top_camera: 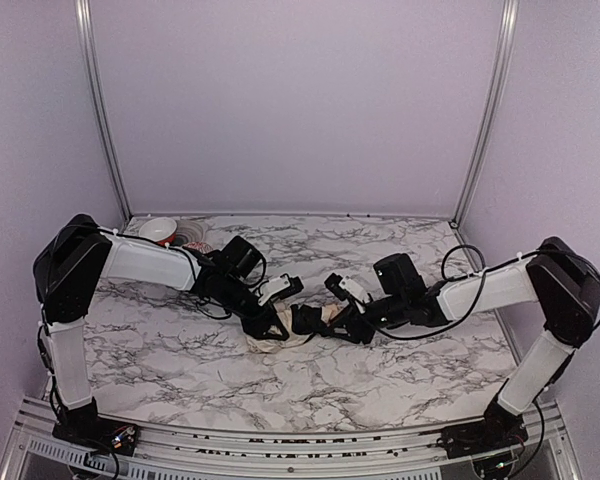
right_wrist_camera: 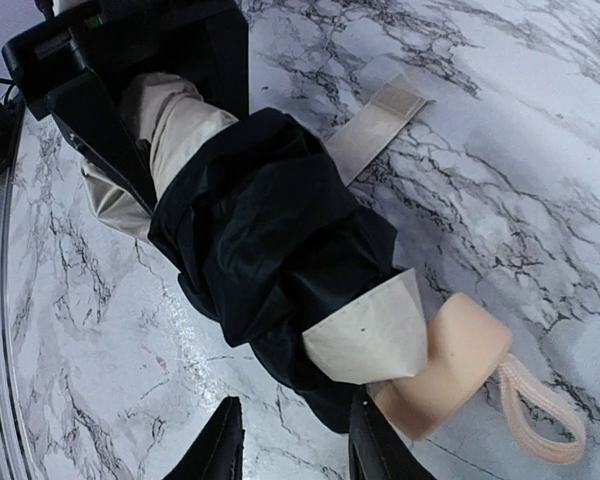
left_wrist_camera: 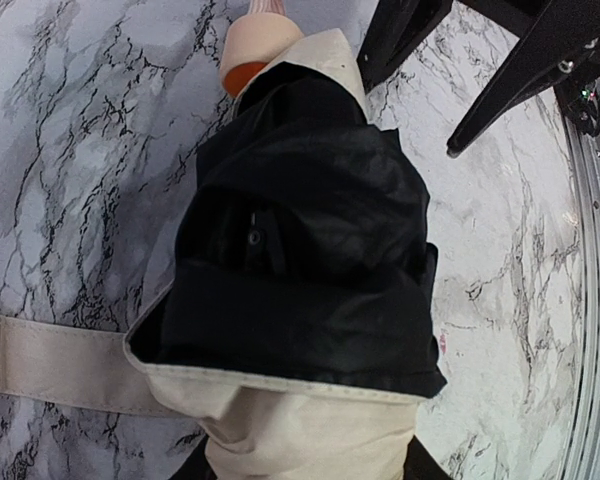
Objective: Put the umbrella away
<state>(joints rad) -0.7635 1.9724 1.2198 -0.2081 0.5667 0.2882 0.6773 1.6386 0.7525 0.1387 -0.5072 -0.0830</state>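
Fingers of the left hand [right_wrist_camera: 172,122] pinch the cream end of the umbrella [left_wrist_camera: 310,260] farthest from the knob [right_wrist_camera: 450,365], so that end looks firmly held. The right hand [right_wrist_camera: 295,440] hangs just beside the knob with its fingers spread. The dark fabric's edge reaches between them and may brush one finger, but I see no squeeze there.

Between the two hands the umbrella lies on the counter [top_camera: 180,370], collapsed into a short, lumpy bundle with its black underside turned outward and cream edges showing at both ends. A wrist loop [right_wrist_camera: 545,410] trails from the knob on the side away from the bundle. The closure strap [left_wrist_camera: 50,365] lies flat on the marble, well apart from the knob, and is not wrapped round anything. A bowl [top_camera: 158,230] sits far from the knob, at the counter's back left.

By my reading the collapsing is done. The folds remain loose and need gathering, and the strap must be wound round and fastened. No sleeve or storage place shows.
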